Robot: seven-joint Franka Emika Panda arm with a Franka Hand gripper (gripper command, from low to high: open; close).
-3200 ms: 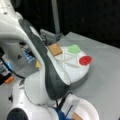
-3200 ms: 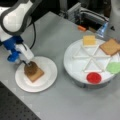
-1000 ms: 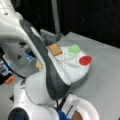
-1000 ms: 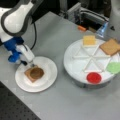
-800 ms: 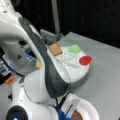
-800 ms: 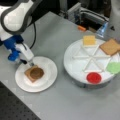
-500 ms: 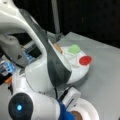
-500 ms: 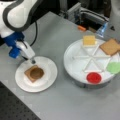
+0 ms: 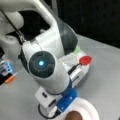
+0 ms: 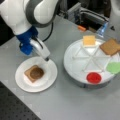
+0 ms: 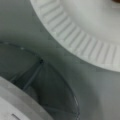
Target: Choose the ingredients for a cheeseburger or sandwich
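Front view, arm-side. The arm (image 9: 47, 72) fills most of the frame. The patty (image 9: 74, 115) shows at the bottom edge on the plate (image 9: 91, 110); the red disc (image 9: 85, 60) sits on the tray (image 9: 83, 71) behind, with a sliver of lettuce (image 9: 77, 49) above it. The gripper is visible here just above the plate.

Front view, table-side. The plate (image 10: 36, 75) at a front view's left carries a toast (image 10: 29, 75) with the patty (image 10: 37, 73) on top: two layers placed, the stack incomplete. The gripper (image 10: 46, 58) hangs over the plate's upper rim, just beside the stack and not touching it. It carries nothing visible; whether its jaws stand apart or together I cannot tell. On the divided tray (image 10: 75, 72) at a front view's right, each in its own compartment: cheese (image 10: 89, 40), second toast (image 10: 110, 46), lettuce (image 10: 114, 67), red disc (image 10: 94, 77).

Wrist view. The ribbed plate rim (image 11: 82, 47) lies at upper right, the tray edge (image 11: 15, 100) at lower left, bare table between. No fingers appear.

Judgement. The step in hand reads as clearing the stack after placing the patty. Done well, it means lifting straight clear of the plate rim so the patty is not dragged off the toast. Any sideways travel should pass above the tray's raised edge.
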